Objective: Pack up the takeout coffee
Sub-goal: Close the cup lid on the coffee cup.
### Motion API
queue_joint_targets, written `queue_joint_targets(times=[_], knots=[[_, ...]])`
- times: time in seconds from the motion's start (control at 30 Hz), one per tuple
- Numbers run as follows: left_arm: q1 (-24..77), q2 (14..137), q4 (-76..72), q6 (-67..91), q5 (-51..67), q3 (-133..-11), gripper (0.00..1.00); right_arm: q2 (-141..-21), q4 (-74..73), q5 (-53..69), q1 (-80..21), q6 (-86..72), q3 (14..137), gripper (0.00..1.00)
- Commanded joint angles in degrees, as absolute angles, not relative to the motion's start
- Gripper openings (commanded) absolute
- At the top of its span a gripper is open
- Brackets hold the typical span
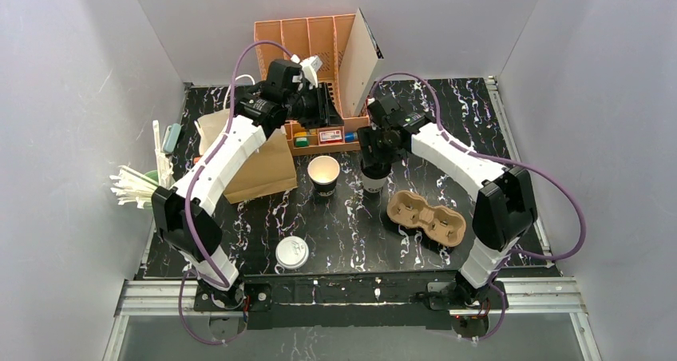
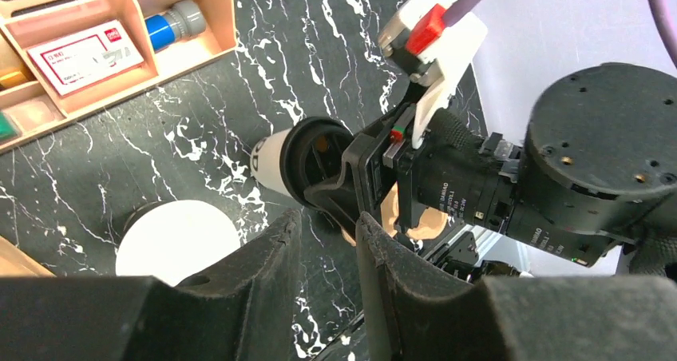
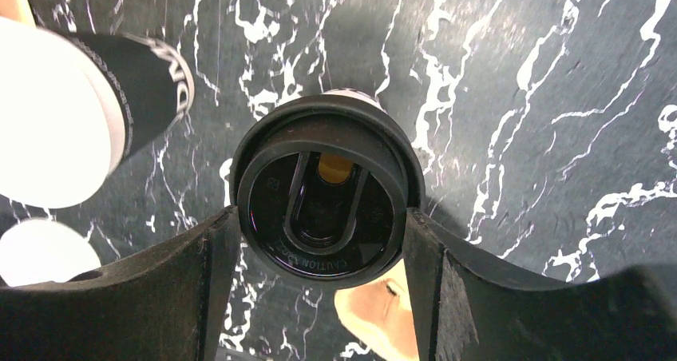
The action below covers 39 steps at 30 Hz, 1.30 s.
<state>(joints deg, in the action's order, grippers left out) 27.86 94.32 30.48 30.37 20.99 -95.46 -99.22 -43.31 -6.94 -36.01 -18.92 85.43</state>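
The takeout coffee (image 3: pixel 351 97) is a white paper cup standing on the black marbled table under a black lid (image 3: pixel 323 197). My right gripper (image 3: pixel 319 217) comes down over it, and both fingers press the lid's rim from opposite sides. From above, that gripper (image 1: pixel 374 168) hides only the back edge of the lid. The left wrist view shows the cup's white wall (image 2: pixel 267 165) and the lid (image 2: pixel 315 157) in the right gripper's fingers. My left gripper (image 2: pixel 327 221) hangs high by the organizer (image 1: pixel 319 104), its jaws a narrow gap apart with nothing between them.
An open black cup (image 1: pixel 323 174), cream inside, stands just left of the coffee. A cardboard cup carrier (image 1: pixel 425 216) lies to the right. A brown paper bag (image 1: pixel 251 161), a flat white lid (image 1: pixel 292 251), a green cup of straws (image 1: pixel 137 187) and an orange organizer (image 1: pixel 315 45) surround them.
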Motion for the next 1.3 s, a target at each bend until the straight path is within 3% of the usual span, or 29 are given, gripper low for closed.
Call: queue_joint_targets(times=[0.0, 0.33, 0.6, 0.7, 0.77, 1.13, 1.27], knots=[[27.8, 92.8, 34.8, 26.3, 22.5, -96.2, 0.30, -96.1, -51.4, -2.2, -35.9, -17.0, 83.9, 0.52], [27.8, 86.0, 35.4, 25.9, 22.3, -92.1, 0.31, -90.6, -51.6, -1.4, -35.9, -16.1, 80.1, 0.55], [27.8, 83.9, 34.0, 25.5, 22.1, -88.9, 0.33, -89.7, -50.4, -1.7, -35.9, -14.4, 80.9, 0.75], [27.8, 83.9, 33.9, 25.1, 21.8, -88.5, 0.34, -89.3, -49.7, -1.3, -36.0, -14.0, 81.3, 0.86], [27.8, 83.9, 34.2, 24.9, 21.7, -88.5, 0.34, -88.8, -49.0, -0.8, -36.0, -13.6, 81.5, 0.98], [28.5, 84.0, 34.1, 22.8, 20.5, -88.2, 0.40, -86.7, -50.3, -3.8, -35.9, -13.3, 86.9, 0.98], [30.8, 85.4, 32.7, 19.4, 20.4, -88.3, 0.47, -84.9, -50.5, -7.6, -35.5, -15.7, 86.4, 0.98]])
